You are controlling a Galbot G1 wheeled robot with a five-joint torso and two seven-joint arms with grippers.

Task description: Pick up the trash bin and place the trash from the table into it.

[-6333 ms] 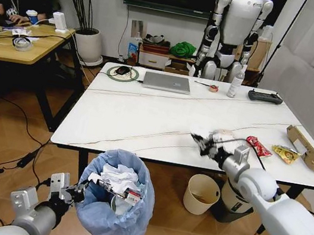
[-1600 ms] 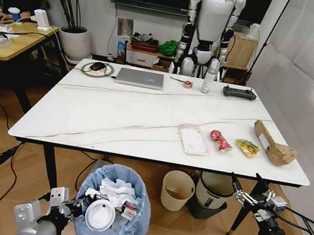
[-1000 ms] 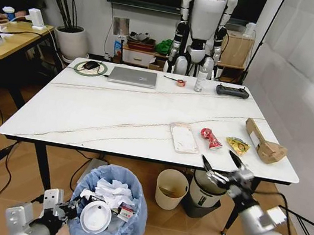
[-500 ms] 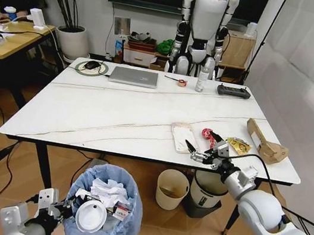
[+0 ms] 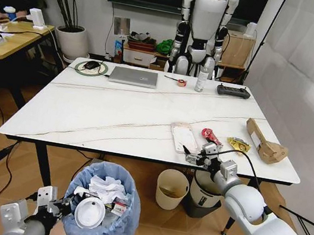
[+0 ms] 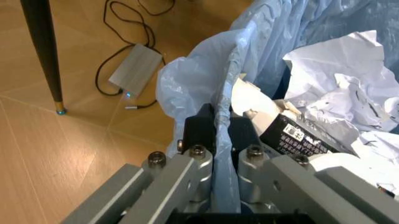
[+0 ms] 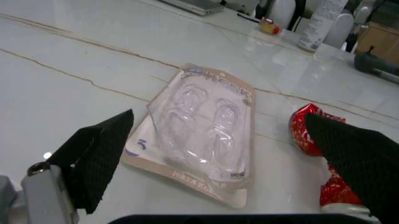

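Observation:
The trash bin (image 5: 103, 205), lined with a light-blue bag, hangs low in front of the table (image 5: 103, 114), and holds crumpled tissues and a white lid (image 5: 90, 213). My left gripper (image 5: 61, 206) is shut on its rim (image 6: 222, 122), with the bag pinched between the fingers. On the table's near right lie a clear plastic package (image 5: 185, 137), a red wrapper (image 5: 211, 136), a yellow wrapper (image 5: 238, 145) and a brown paper bag (image 5: 266, 145). My right gripper (image 5: 196, 156) is open at the table's front edge, its fingers (image 7: 100, 154) spread before the package (image 7: 203, 133) and the red wrapper (image 7: 311, 135).
A grey laptop (image 5: 133, 76), a black controller (image 5: 232, 91), a bottle (image 5: 200, 79) and a tape roll (image 5: 178, 82) sit at the table's far side. A cream bucket (image 5: 170, 188) and a white-and-grey bin (image 5: 208, 189) stand under the table. A humanoid robot (image 5: 203, 22) stands behind.
My right gripper has opened and is now at the table's front edge, close to the clear package. A white lid now lies in the bin. The camera has shifted.

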